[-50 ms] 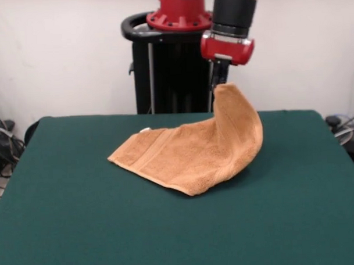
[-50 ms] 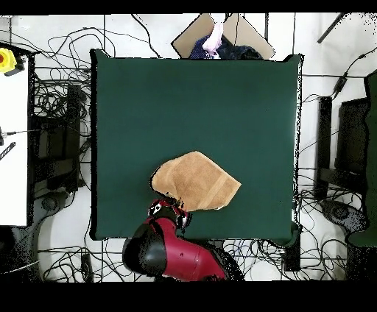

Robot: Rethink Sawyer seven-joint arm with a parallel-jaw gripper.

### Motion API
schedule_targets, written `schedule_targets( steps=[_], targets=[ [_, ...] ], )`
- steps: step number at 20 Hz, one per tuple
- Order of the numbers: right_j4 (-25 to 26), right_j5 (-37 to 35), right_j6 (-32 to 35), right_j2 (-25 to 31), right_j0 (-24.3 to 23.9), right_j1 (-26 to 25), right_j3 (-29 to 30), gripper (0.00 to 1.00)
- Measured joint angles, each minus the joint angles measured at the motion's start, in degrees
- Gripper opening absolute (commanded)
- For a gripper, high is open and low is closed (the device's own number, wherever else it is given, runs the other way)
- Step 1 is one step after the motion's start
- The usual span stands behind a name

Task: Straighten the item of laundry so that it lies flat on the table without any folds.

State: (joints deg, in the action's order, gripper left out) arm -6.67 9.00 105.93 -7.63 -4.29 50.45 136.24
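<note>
— What does the front view give you?

— A dark green counter (image 1: 69, 217) before a pale wall, with cables on the floor at both sides. My end effector (image 1: 218, 87) hangs over the far edge and pinches one corner of the tan-orange towel (image 1: 195, 149), so that corner stands up in a curved peak. The rest of the towel slopes down to the counter and lies spread toward the left, a woven band and a small white tag (image 1: 145, 130) showing near its far left end.

— And from overhead?

— The same green counter (image 2: 191, 103), with tangled cables on the floor all round it and a white bench at the left edge. A cardboard box with cloths in it shows at the top edge. The towel (image 2: 195, 180) lies close to the counter's bottom edge, about midway between left and right. My end effector (image 2: 175, 206) meets its lower left corner; how wide it stands, I cannot tell from here.
</note>
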Motion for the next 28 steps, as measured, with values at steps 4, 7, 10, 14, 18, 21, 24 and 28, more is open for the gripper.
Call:
schedule_targets(
  steps=[4,7,10,14,18,21,24,28],
  targets=[
    [0.0,0.0,0.0,0.6,-1.6,-0.4,0.3,0.00],
    [0.0,0.0,0.0,1.5,-1.8,-1.3,0.8,0.00],
    [-0.7,0.0,0.1,2.4,-0.8,-2.7,1.2,0.00],
    [-5.5,0.1,1.3,2.6,5.6,-5.5,1.3,0.00],
    [-10.8,0.1,3.0,2.6,12.5,-7.5,1.3,0.00],
    [-15.0,0.1,4.5,2.6,17.9,-9.1,1.3,0.00],
    [-19.4,0.1,6.0,2.6,23.0,-11.0,1.0,0.00],
    [-25.0,0.1,7.1,2.6,28.1,-13.7,-0.2,0.00]
  ],
)
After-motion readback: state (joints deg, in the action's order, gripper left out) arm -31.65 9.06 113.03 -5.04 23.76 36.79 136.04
